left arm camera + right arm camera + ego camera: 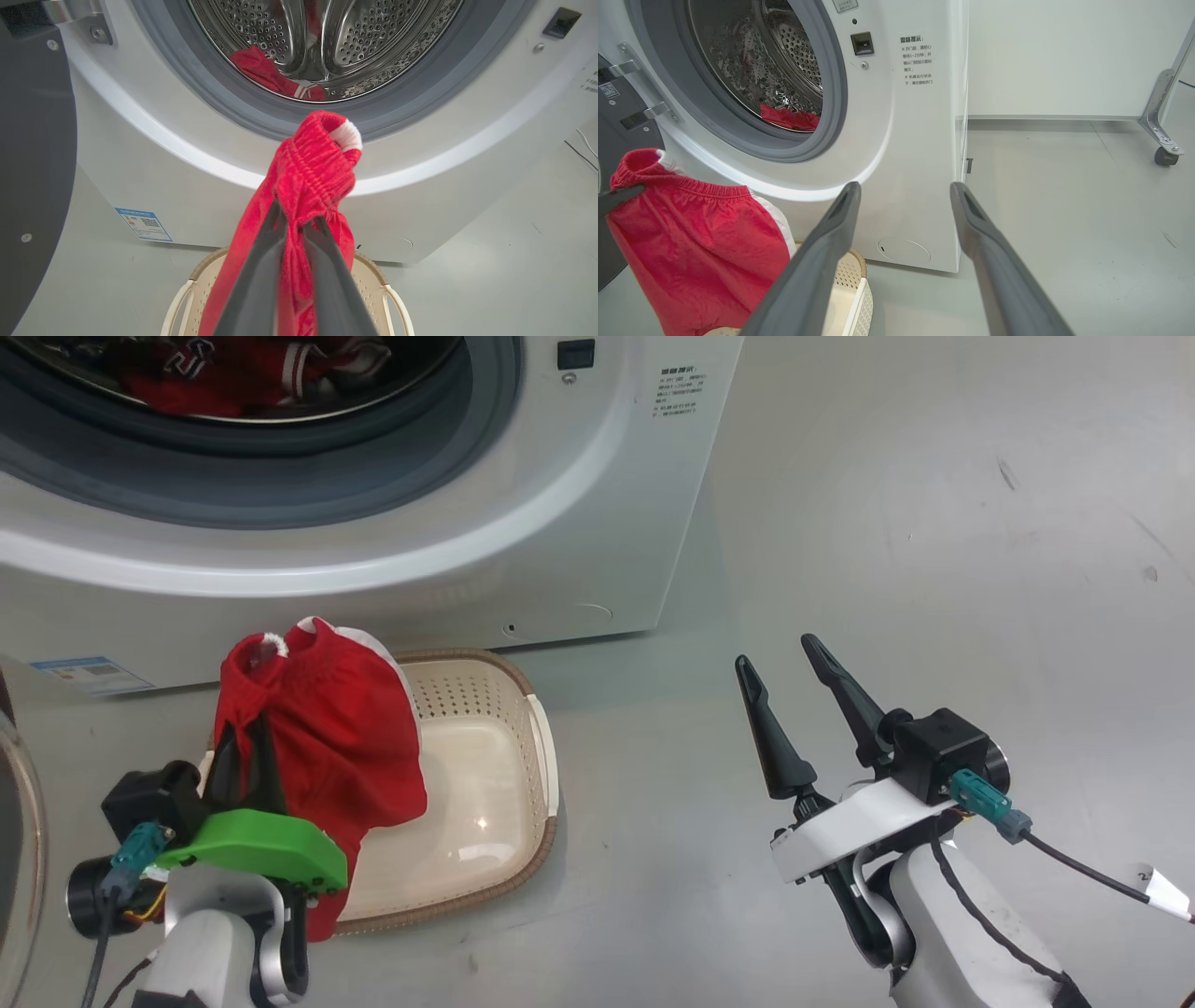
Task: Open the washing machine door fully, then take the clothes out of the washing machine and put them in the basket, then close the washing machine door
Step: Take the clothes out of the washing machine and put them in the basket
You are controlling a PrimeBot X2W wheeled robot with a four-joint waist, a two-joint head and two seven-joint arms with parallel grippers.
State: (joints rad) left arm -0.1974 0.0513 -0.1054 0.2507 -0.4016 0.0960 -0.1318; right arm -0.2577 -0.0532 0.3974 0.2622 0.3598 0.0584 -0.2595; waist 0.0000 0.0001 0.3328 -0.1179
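Note:
The washing machine stands with its door swung open to the left; the door's glass edge shows at the far left. Red clothes lie in the steel drum. My left gripper is shut on a red garment with an elastic waistband and white trim. The garment hangs over the left part of the cream basket, its lower end hanging over the near rim. The basket sits on the floor in front of the machine. My right gripper is open and empty, to the right of the basket.
Bare grey floor spreads to the right of the machine. In the right wrist view, a metal leg with a caster stands at the far right by a white wall. A tagged cable trails from my right wrist.

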